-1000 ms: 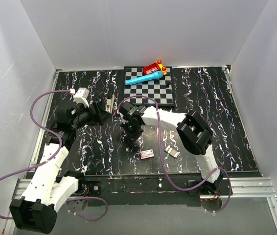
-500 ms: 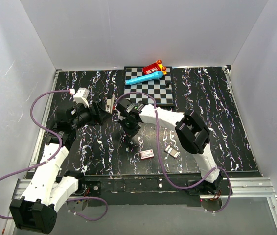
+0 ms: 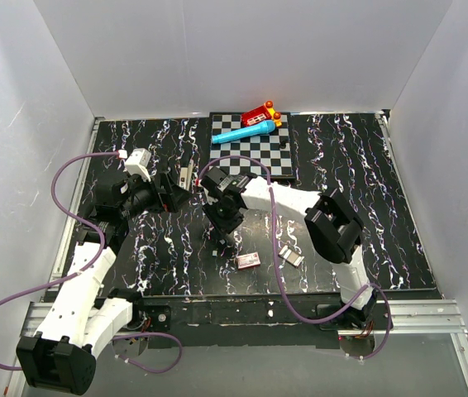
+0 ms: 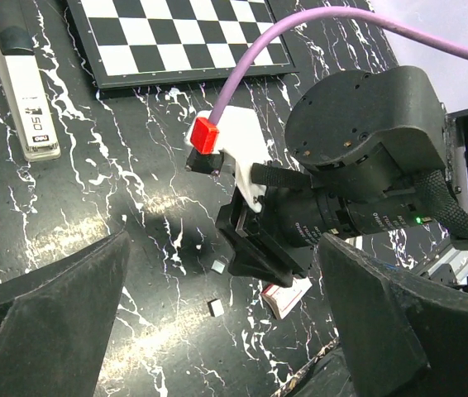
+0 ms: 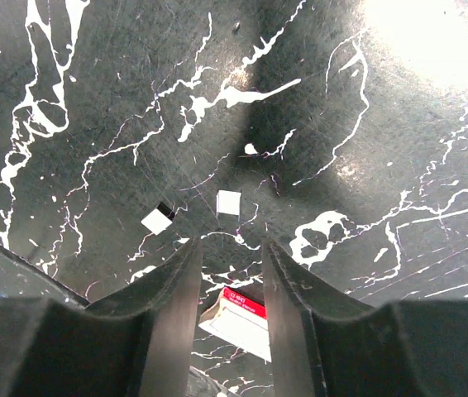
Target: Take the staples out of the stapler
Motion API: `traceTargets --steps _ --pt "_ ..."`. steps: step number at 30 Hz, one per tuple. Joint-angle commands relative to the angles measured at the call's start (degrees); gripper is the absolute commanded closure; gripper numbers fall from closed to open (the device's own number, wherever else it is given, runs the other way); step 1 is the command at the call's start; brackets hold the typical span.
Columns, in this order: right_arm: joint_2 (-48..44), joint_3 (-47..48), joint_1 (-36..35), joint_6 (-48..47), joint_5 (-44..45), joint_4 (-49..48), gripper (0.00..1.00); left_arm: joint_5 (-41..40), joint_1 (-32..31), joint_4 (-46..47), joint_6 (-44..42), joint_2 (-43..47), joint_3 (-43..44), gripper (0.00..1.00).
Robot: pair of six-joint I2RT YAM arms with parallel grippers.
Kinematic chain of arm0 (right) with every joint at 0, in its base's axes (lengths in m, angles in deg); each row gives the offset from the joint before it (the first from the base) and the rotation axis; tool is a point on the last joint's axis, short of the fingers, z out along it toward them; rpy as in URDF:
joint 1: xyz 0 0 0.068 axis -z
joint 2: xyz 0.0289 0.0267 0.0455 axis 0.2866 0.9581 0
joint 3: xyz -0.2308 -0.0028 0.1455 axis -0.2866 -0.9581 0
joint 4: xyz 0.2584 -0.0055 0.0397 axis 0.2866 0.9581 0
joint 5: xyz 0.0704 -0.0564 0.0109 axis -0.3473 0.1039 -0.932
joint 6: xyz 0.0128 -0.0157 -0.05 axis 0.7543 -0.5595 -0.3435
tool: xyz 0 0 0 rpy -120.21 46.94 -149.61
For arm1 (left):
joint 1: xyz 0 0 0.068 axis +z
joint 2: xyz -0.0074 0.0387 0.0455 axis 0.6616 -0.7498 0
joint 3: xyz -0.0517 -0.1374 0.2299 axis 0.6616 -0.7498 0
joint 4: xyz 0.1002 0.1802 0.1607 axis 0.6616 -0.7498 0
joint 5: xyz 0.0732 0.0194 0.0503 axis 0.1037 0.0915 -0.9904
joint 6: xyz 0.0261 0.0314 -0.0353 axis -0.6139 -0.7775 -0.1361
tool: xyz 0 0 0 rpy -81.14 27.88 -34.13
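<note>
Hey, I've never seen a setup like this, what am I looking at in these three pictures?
Two robot arms are bolted to a black marbled table. One picture looks down from above; the other two come from cameras on each wrist. The left gripper is wide open and holds nothing. The right gripper is slightly open above two small pale squares, also empty. On the table lie the stapler, a chessboard with a blue toy, a white-and-red box, and the staples.
</note>
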Motion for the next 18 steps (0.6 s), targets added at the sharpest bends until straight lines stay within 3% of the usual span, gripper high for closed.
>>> traceTargets --steps 1,9,18 --pt "-1.76 -0.64 -0.56 0.57 -0.85 -0.55 0.55 0.9 -0.19 0.24 -0.48 0.67 0.51 0.02" --pt "0.08 0.68 -1.0 0.49 -0.32 -0.82 0.49 0.55 -0.19 0.32 -0.39 0.67 0.34 0.02" --pt "2.63 1.29 -1.53 1.01 0.99 -0.91 0.49 -0.15 -0.19 0.06 -0.3 0.58 0.51 0.02"
